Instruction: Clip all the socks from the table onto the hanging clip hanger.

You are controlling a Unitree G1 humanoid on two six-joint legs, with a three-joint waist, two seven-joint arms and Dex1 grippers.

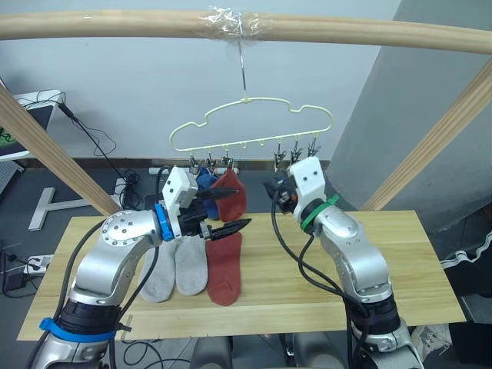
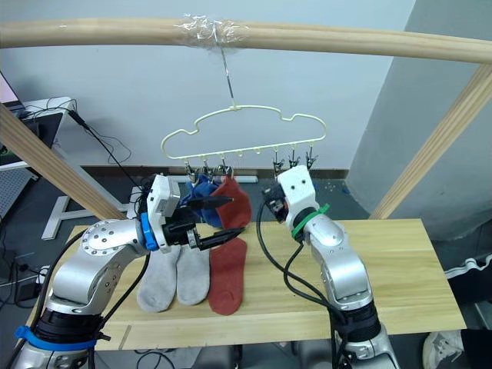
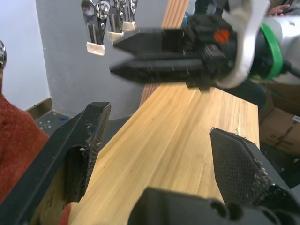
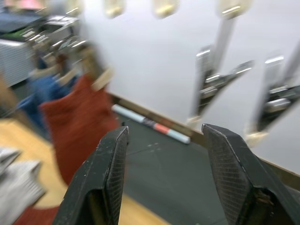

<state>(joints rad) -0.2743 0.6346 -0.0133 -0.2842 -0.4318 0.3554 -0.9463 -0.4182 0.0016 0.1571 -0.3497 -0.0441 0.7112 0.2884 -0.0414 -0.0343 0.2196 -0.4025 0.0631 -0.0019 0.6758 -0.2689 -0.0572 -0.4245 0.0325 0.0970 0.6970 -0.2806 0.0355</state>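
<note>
The pale yellow clip hanger hangs by its hook from the taped pole. Two blue socks and a rust red sock hang from its left clips. Two light grey socks and another red sock lie side by side on the table. My left gripper is open and empty, just in front of the hanging red sock and above the one lying flat. My right gripper is open and empty too, held below the free right-hand clips, facing the hanging red sock.
A round wooden pole frame spans overhead, with slanted legs at left and right. The table's right half is bare wood. Cables and a power strip lie on the floor to the left of the table.
</note>
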